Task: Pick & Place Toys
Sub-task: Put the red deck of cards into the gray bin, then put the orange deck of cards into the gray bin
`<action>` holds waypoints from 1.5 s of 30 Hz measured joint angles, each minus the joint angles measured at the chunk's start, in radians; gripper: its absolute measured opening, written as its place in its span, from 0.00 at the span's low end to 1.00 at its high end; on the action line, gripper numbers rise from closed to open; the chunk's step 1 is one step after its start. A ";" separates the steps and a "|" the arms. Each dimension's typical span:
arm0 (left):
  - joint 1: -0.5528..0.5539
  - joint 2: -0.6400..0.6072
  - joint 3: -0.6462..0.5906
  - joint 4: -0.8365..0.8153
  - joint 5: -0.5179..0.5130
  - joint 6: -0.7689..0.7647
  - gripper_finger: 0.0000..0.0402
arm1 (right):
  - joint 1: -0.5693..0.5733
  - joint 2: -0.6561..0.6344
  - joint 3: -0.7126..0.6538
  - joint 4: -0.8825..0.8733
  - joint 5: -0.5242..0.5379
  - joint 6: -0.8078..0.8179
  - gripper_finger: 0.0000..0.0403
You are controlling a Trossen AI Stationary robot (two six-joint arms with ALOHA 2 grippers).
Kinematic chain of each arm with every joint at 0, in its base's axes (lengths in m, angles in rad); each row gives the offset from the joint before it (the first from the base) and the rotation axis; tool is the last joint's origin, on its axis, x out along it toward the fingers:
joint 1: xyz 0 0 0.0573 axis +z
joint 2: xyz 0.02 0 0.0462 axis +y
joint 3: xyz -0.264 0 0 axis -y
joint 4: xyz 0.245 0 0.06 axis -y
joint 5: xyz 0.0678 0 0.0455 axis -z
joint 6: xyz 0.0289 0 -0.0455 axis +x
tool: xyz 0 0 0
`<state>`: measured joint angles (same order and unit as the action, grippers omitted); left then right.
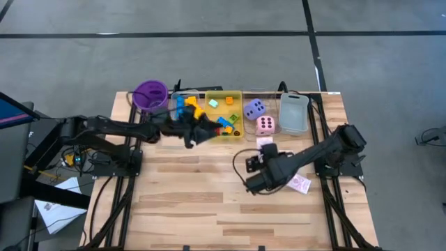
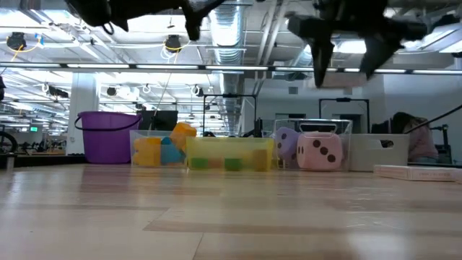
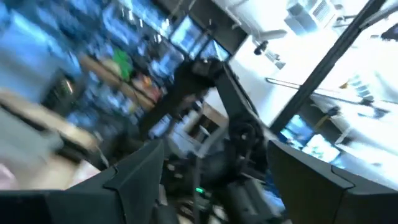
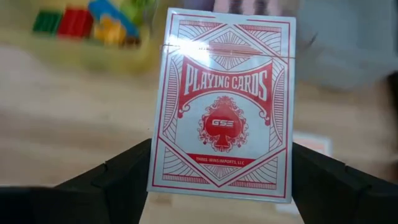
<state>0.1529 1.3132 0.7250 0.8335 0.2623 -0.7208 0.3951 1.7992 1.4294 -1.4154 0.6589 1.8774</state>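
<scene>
so the wooden table (image 1: pixel 209 209) carries a back row of containers: the purple cup (image 1: pixel 150 95), a clear tray (image 1: pixel 182 104) and a yellow tray (image 1: pixel 223 95) with small blocks (image 1: pixel 224 124) in and around them, and a grey tray (image 1: pixel 293 113); the purple die (image 1: pixel 254 108) and pink die (image 1: pixel 265 125) sit between the yellow and grey trays. over the table's right half, the right gripper (image 1: pixel 255 183) holds a boxed deck of red playing cards (image 4: pixel 224 106) upright between its widely spread fingers (image 4: pixel 121 171), gripping it only by its side edges low down. that is the weak point, i judge: most of the smooth, flat box stands free above the pads, so a quick swing or light squeeze could let it pivot or slide out. another card (image 1: pixel 301 184) lies on the table just beside that gripper and could get clipped on a low pass. the left gripper (image 1: pixel 197 134) hovers at the yellow tray's near-left corner, jaws partly open and apparently empty; it is too high to knock blocks out.
</scene>
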 joint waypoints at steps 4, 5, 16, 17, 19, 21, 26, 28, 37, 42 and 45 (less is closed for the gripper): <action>0.060 -0.107 0.000 -0.100 0.000 0.168 0.69 | -0.046 0.000 0.096 -0.143 0.050 -0.003 0.79; 0.078 -0.136 0.000 -0.137 0.000 0.199 0.69 | -0.058 0.000 0.114 -0.161 0.064 -0.010 0.79; 0.247 -0.394 -0.001 -0.448 0.000 0.304 0.69 | -0.318 -0.162 0.073 -0.156 0.136 -0.316 0.79; 0.254 -0.408 -0.001 -0.472 0.000 0.304 0.69 | -0.352 -0.181 0.063 -0.161 0.135 -0.353 0.79; 0.266 -0.430 -0.001 -0.526 0.000 0.304 0.69 | -0.424 -0.221 0.033 -0.150 0.137 -0.410 0.79; 0.274 -0.444 -0.001 -0.567 0.000 0.305 0.69 | -0.493 -0.266 -0.008 -0.148 0.136 -0.450 0.79; 0.276 -0.449 -0.001 -0.644 0.000 0.306 0.69 | -0.643 -0.383 -0.132 -0.065 0.118 -0.549 0.79; 0.276 -0.441 -0.001 -0.651 0.000 0.306 0.69 | -0.698 -0.423 -0.187 -0.021 0.087 -0.607 0.79; 0.275 -0.427 -0.001 -0.686 0.000 0.299 0.69 | -0.857 -0.490 -0.328 0.148 -0.031 -0.769 0.81; 0.275 -0.428 -0.001 -0.685 0.000 0.298 0.69 | -0.871 -0.481 -0.336 0.205 -0.033 -0.840 0.91; 0.275 -0.428 -0.001 -0.685 0.000 0.296 0.69 | -0.877 -0.484 -0.336 0.215 -0.034 -0.841 0.95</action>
<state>0.4278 0.8857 0.7238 0.1483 0.2626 -0.4247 -0.4816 1.3152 1.0931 -1.2005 0.6250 1.0363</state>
